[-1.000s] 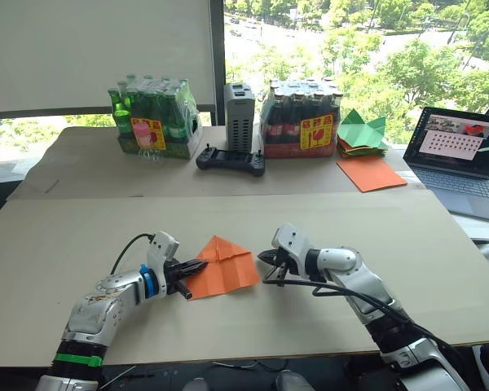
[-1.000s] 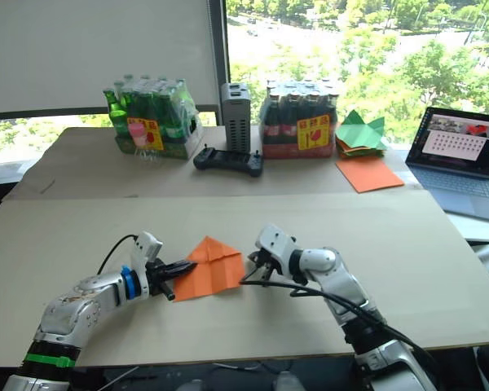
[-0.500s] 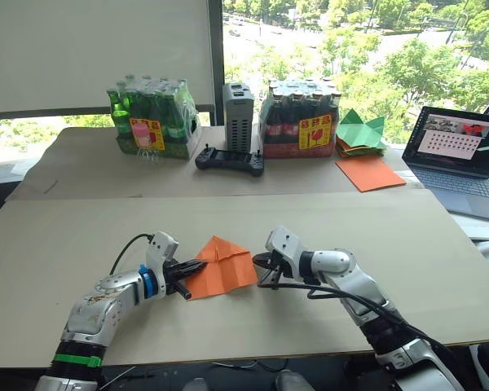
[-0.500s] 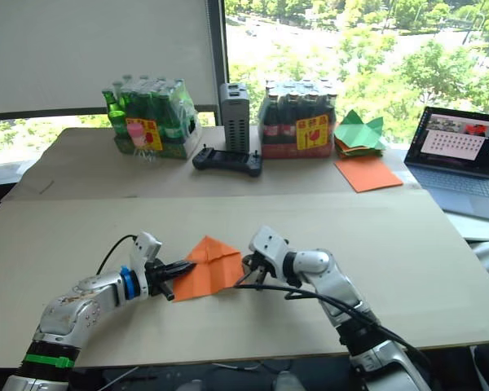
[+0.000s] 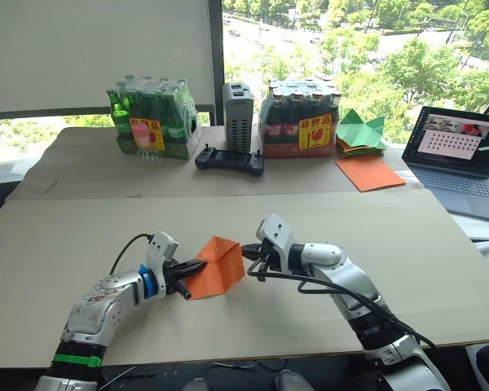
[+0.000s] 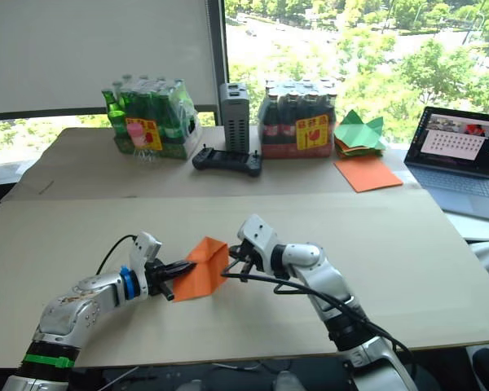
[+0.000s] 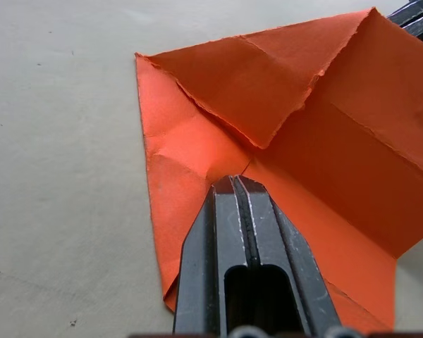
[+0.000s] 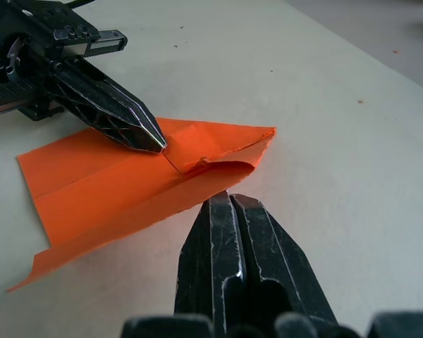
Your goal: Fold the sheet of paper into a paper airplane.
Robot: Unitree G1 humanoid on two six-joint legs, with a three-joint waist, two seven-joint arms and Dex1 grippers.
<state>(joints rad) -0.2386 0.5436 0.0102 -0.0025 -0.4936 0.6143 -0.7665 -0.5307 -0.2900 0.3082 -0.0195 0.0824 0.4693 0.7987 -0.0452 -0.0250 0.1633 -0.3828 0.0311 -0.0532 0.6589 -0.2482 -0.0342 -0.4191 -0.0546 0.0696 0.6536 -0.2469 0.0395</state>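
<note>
On the beige table (image 5: 407, 244), my left gripper (image 5: 197, 266), fingers pressed together, is pinning the paper (image 5: 216, 269); my right gripper (image 5: 248, 252), likewise closed, is lifting its far half toward it.

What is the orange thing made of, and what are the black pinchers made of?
The sheet of paper looks like thin matte orange paper: it holds sharp creases, layered flaps and slightly rough edges. The left gripper and right gripper look like hard black metal or plastic, smooth with a dull shine and scuffed edges; which of the two I can't tell.
</note>
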